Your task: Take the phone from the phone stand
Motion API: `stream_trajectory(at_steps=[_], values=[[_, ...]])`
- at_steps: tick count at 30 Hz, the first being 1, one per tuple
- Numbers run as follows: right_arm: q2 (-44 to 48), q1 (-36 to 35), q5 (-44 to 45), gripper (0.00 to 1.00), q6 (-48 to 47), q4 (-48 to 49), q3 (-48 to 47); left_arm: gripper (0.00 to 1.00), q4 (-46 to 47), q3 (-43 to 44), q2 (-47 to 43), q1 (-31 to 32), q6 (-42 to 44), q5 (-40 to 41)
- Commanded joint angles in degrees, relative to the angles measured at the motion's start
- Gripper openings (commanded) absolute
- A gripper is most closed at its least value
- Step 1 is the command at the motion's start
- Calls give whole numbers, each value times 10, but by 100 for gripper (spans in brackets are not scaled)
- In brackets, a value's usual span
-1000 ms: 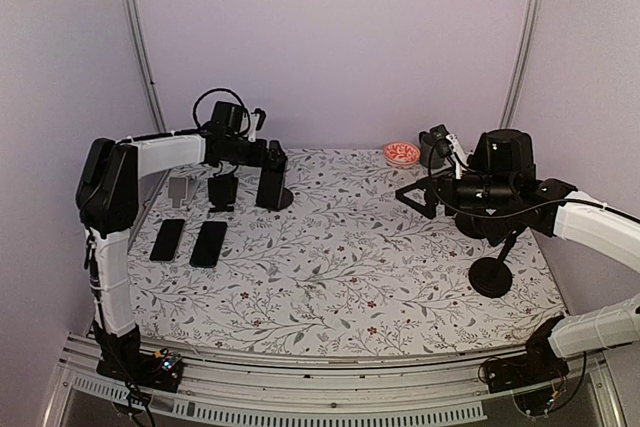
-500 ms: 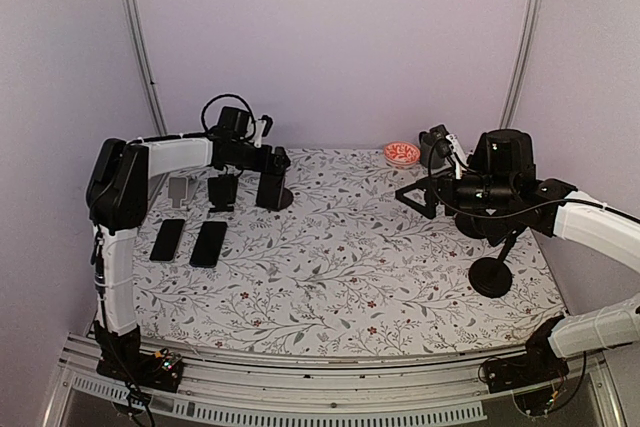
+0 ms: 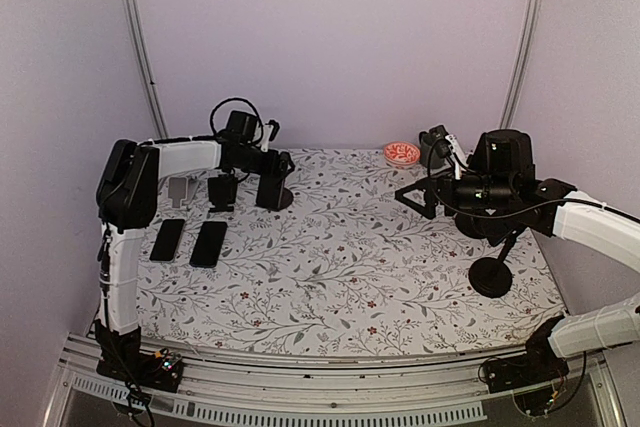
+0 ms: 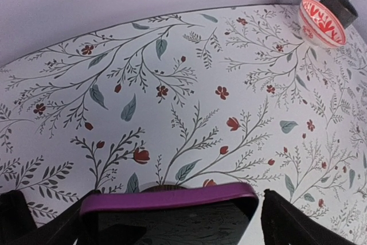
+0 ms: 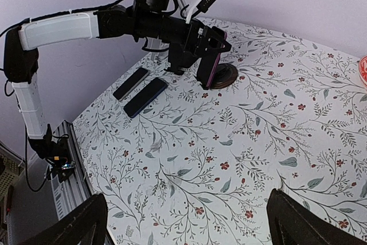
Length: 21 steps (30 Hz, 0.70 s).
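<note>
**Removal of a phone from its stand: grasp stage.** The floral counter (image 3: 350, 277) is shown with both arms bolted at its near edge. The left arm (image 3: 180, 154) is stretched to the far left corner, where the task's thing stands. The right arm (image 3: 590, 222) is held well apart over the right half.

The right tool (image 5: 186, 213) is spread wide and nothing is held in it. The left tool (image 4: 172, 219) is brought in around the phone (image 4: 169, 197). Its 2 fingers (image 4: 301, 225) are set at the 2 side edges of the purple case, one overlapping the case and the other at most a sliver off it, but the phone is judged to be not yet gripped.

The phone is seen upright, with its lower end over the round base of the phone stand (image 5: 225, 74). Whether it is seated in the cradle cannot be told. A flat handset (image 3: 208, 243) and its neighbour (image 3: 167, 240) are laid on the counter nearer the arm bases.

The grasp is judged incomplete and the closing of the fingers is the step in hand. A pull upward and away from the stand is called for only once the phone is gripped, with the grip kept firm so that the cradle is cleared and the base is neither dragged nor tipped. A set-down on a bare patch of counter is then required.
</note>
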<state>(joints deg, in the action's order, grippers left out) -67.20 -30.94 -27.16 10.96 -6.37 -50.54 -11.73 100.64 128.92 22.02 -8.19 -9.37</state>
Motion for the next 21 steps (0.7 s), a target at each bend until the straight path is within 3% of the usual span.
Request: stream_trajectory(at_steps=[1, 21], values=[[-2, 4, -2, 99, 2, 12, -1, 94, 0, 13, 5, 5, -8, 8], [3, 3, -3, 99, -1, 10, -2, 64, -5, 6, -35, 36, -58, 90]])
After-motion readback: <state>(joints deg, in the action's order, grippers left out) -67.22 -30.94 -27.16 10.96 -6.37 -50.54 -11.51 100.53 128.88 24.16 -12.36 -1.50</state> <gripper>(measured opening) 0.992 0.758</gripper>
